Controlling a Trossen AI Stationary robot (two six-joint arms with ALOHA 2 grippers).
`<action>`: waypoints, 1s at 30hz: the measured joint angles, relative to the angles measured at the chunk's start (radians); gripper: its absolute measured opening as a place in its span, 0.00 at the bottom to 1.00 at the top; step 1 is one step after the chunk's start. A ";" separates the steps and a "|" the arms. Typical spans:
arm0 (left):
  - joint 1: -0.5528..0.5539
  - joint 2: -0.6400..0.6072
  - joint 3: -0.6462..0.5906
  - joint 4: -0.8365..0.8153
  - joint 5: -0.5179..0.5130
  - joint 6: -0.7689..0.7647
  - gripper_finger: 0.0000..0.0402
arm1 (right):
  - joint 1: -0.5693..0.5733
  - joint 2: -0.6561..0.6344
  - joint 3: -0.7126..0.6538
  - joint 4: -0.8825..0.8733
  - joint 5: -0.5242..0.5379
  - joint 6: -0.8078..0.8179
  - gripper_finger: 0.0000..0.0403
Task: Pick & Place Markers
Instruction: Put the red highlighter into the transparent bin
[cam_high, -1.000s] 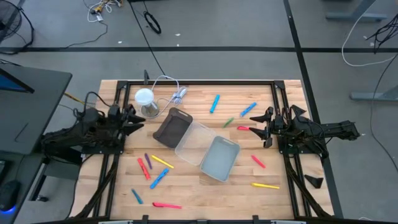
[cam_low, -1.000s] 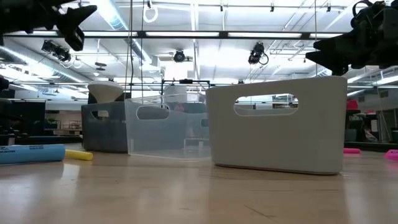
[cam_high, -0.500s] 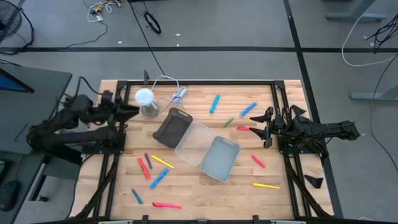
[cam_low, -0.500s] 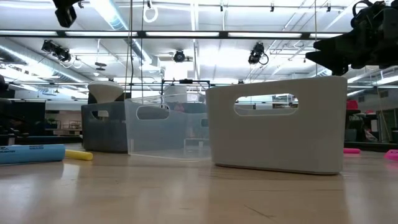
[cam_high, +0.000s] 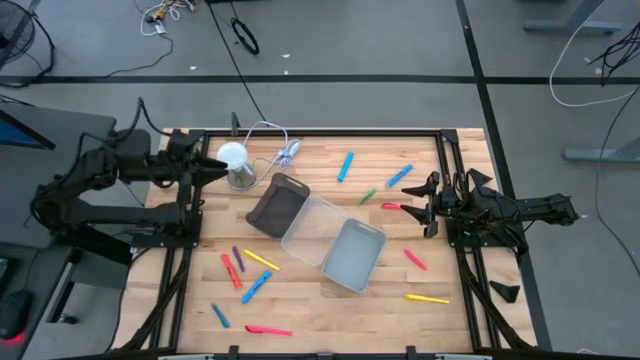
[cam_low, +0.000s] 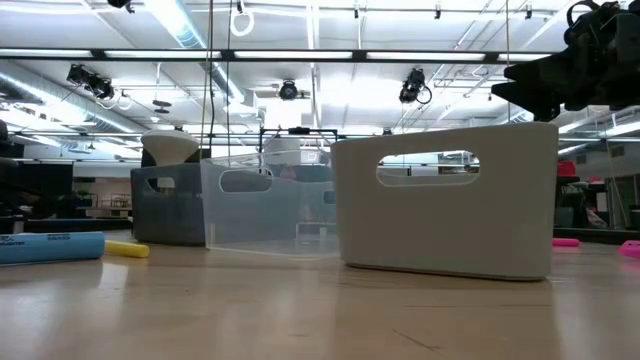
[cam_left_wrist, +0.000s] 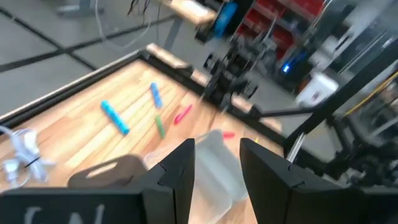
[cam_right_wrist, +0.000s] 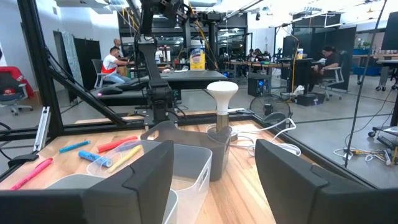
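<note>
The markers lie loose on the wooden table in the high view. To the right of the bins are two blue ones (cam_high: 345, 166) (cam_high: 399, 176), a green one (cam_high: 368, 196), two red ones (cam_high: 392, 206) (cam_high: 414, 260) and a yellow one (cam_high: 427, 298). A second group lies near the near-left corner, among them a yellow one (cam_high: 261, 260) and a blue one (cam_high: 256, 287). My left gripper (cam_high: 216, 169) (cam_left_wrist: 217, 168) is open and raised beside the white lamp (cam_high: 232, 155). My right gripper (cam_high: 426, 205) (cam_right_wrist: 214, 180) is open, next to the red marker at the table's right.
Three bins stand in a slanting row at the table's middle: a dark grey one (cam_high: 277, 205), a clear one (cam_high: 310, 228) and a pale one (cam_high: 353, 255). A white cable bundle (cam_high: 288, 152) lies by the lamp. A black frame (cam_high: 320, 132) borders the table. People sit in the room behind (cam_right_wrist: 115, 56).
My left arm has risen and swung toward the table's far edge, ending beside the lamp; in the low view it has climbed out of the top of the picture. The right arm, the bins and the markers have stayed where they were.
</note>
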 joint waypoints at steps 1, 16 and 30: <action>0.000 0.018 0.023 -0.031 0.000 0.012 0.33 | 0.000 0.000 0.000 0.000 0.000 0.000 0.57; -0.001 0.205 0.147 -0.375 0.191 0.209 0.33 | 0.000 0.000 0.000 0.000 0.000 0.000 0.57; -0.164 0.289 0.147 -0.449 0.166 0.155 0.33 | 0.000 0.000 0.000 0.000 0.000 0.000 0.57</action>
